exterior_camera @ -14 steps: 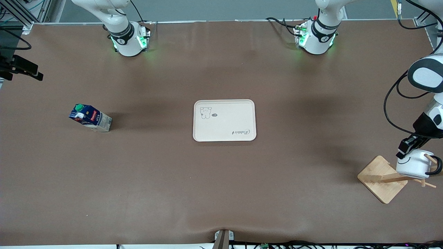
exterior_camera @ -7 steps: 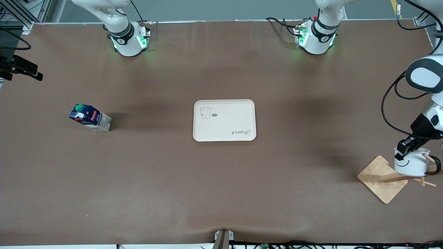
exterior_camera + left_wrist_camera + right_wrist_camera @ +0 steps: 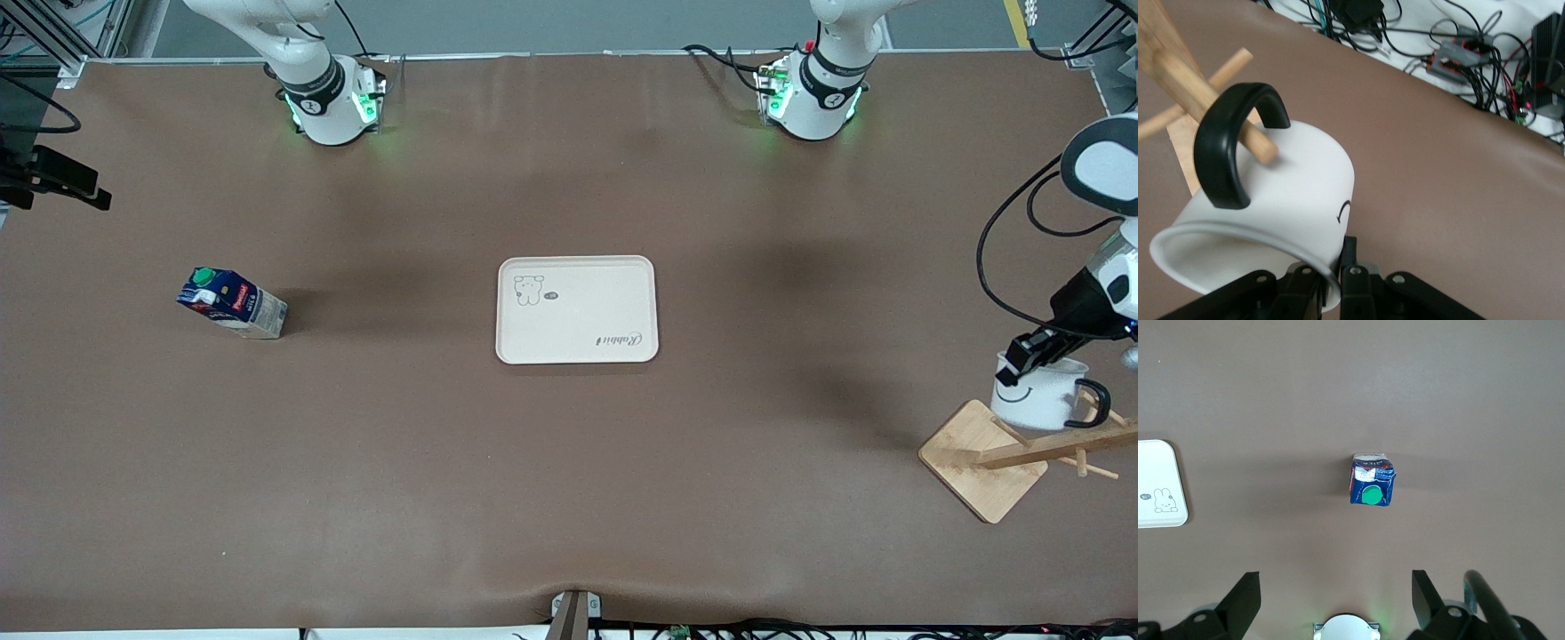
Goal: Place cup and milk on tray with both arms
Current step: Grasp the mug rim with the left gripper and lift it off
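Observation:
The white cup point(image 3: 1036, 398) with a smiley face hangs tilted over the wooden rack. My left gripper point(image 3: 1022, 357) is shut on its rim point(image 3: 1335, 280), one finger inside and one outside. A peg's tip point(image 3: 1261, 150) pokes through the cup's black handle point(image 3: 1221, 157). The dark-blue milk point(image 3: 233, 303) with a green cap stands upright toward the right arm's end of the table. In the right wrist view the milk point(image 3: 1371, 481) lies well below my open, empty right gripper point(image 3: 1335, 600), which waits high up. The cream tray point(image 3: 576, 338) lies mid-table with nothing on it.
The wooden rack's square base point(image 3: 978, 462) and slanting post point(image 3: 1053, 446) stand at the left arm's end, nearer to the front camera than the tray. The two arm bases point(image 3: 329, 102) point(image 3: 813, 98) glow green. Cables point(image 3: 1458, 53) lie past the table edge.
The left gripper has closed on the cup's rim and carried the cup up along the peg, away from the rack's post. The right arm, milk and tray have not moved.

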